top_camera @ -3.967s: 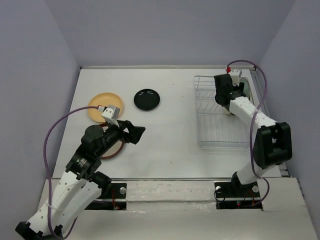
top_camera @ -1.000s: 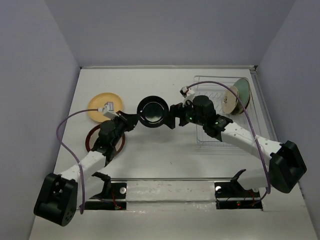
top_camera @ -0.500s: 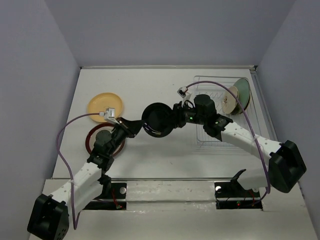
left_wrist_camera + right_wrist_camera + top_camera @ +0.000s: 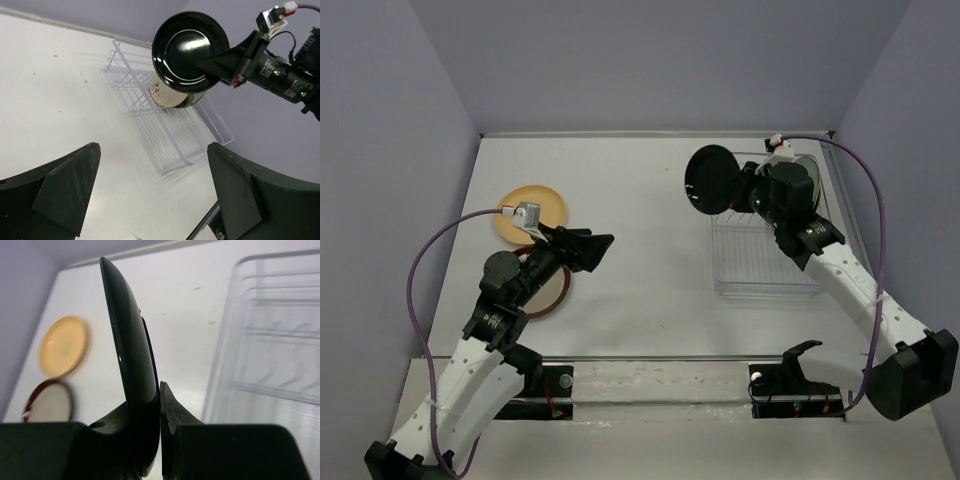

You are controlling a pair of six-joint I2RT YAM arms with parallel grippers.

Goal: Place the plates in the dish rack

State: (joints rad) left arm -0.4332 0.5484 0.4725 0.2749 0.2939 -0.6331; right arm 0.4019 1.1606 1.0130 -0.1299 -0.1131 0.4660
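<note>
Right hand (image 4: 736, 190) is pinching the glossy black plate (image 4: 712, 180) on edge, up in the air by the far-left corner of the dish rack (image 4: 765, 265) (left hand (image 4: 588, 248) hangs wide open, empty, over the table (image 4: 640, 310)), so next it probably needs lining up over a free slot and lowering in.

The black plate (image 4: 189, 50) pinched in the right gripper (image 4: 147, 401) is glossy and mirrors light. Just beside it, the rack (image 4: 170, 135) is thin, shiny white wire. The gripper's fingers (image 4: 221, 62) look like matt black plastic. The table (image 4: 640, 290) below is matt white.
</note>
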